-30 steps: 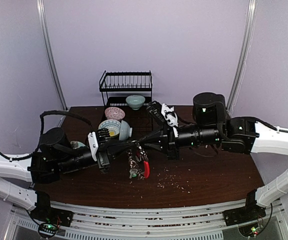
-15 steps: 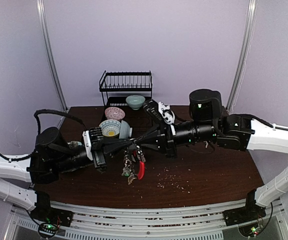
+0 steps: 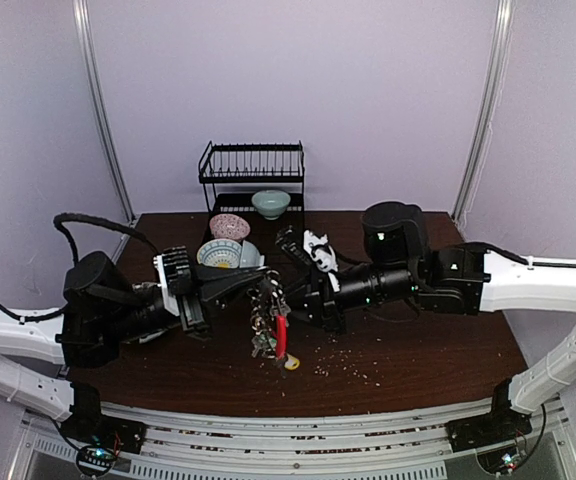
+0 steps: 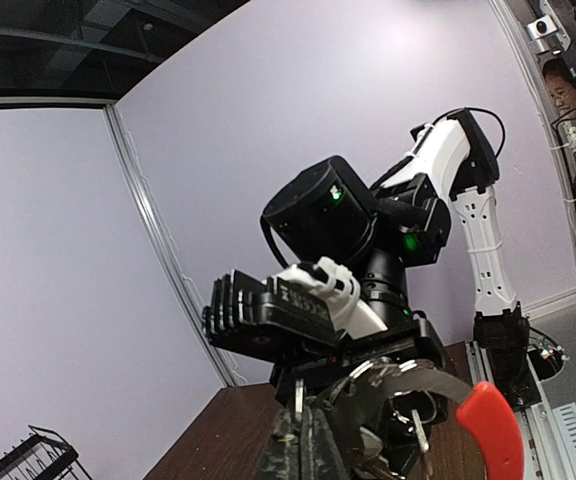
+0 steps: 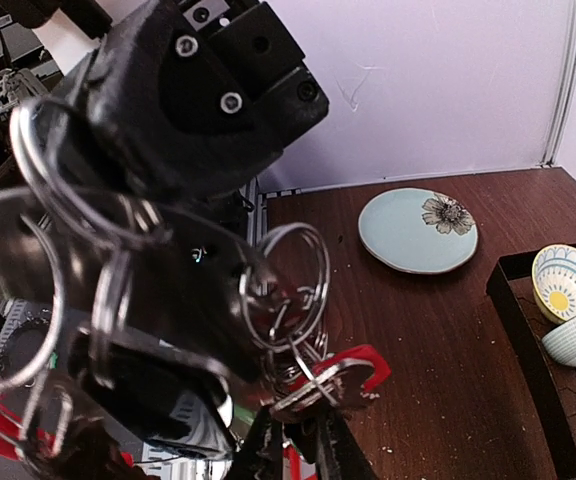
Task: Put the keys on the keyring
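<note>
The keyring [image 3: 268, 318] hangs in the air between my two grippers over the table's middle, several wire rings with a red clip [image 3: 281, 336] and a bunch of keys dangling. My left gripper [image 3: 256, 290] is shut on a ring wire; in the left wrist view its fingertips [image 4: 308, 450] pinch thin metal below the ring [image 4: 398, 375] and red clip [image 4: 488, 430]. My right gripper [image 3: 290, 303] is opening at the bunch; in the right wrist view its gripper [image 5: 303, 445] is at a flat red-edged piece [image 5: 353, 372] under the rings [image 5: 288, 280]. A small yellowish piece [image 3: 291, 362] sits just below the bunch.
A black dish rack [image 3: 253, 165] stands at the back with a pale bowl [image 3: 271, 203]. More bowls [image 3: 226, 250] sit behind the left gripper. A light blue plate [image 5: 418, 230] and a tray of bowls [image 5: 568, 285] show in the right wrist view. Crumbs [image 3: 343, 360] dot the table.
The left gripper has risen and the right one has come down, with the keyring between them. The bunch now hangs straighter. The yellowish piece now shows below it.
</note>
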Motion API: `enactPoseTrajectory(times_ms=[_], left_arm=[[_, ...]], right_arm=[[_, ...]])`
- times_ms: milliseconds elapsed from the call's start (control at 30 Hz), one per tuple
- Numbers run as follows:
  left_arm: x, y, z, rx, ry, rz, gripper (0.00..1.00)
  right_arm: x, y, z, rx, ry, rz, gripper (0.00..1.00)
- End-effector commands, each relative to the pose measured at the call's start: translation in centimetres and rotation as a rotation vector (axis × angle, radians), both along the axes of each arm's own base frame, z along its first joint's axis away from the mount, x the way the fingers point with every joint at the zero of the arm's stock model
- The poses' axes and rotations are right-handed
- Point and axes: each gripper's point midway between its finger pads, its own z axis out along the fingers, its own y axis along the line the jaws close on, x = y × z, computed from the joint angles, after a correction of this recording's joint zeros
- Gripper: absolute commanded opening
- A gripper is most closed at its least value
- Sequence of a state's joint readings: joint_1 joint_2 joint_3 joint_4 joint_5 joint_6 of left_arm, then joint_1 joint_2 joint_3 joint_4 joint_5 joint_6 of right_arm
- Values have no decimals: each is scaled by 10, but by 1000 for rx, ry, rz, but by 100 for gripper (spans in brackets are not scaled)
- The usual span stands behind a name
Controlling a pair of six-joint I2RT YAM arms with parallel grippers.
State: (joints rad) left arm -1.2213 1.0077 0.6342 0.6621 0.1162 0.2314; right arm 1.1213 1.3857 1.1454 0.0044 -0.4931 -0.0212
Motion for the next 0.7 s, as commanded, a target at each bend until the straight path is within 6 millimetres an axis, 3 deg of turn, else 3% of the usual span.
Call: enactPoseTrajectory(times_ms=[0, 333, 667], left_arm=[[-5, 10, 37, -128, -26, -8, 0], [9, 6, 21, -76, 11, 61, 0], [4, -3, 20, -50, -11, 21, 0]], right_arm=[[-2, -8, 13, 46, -22, -22, 14], [10, -51, 54, 121, -187, -166, 24], [-7, -24, 88, 172, -303, 28, 20]])
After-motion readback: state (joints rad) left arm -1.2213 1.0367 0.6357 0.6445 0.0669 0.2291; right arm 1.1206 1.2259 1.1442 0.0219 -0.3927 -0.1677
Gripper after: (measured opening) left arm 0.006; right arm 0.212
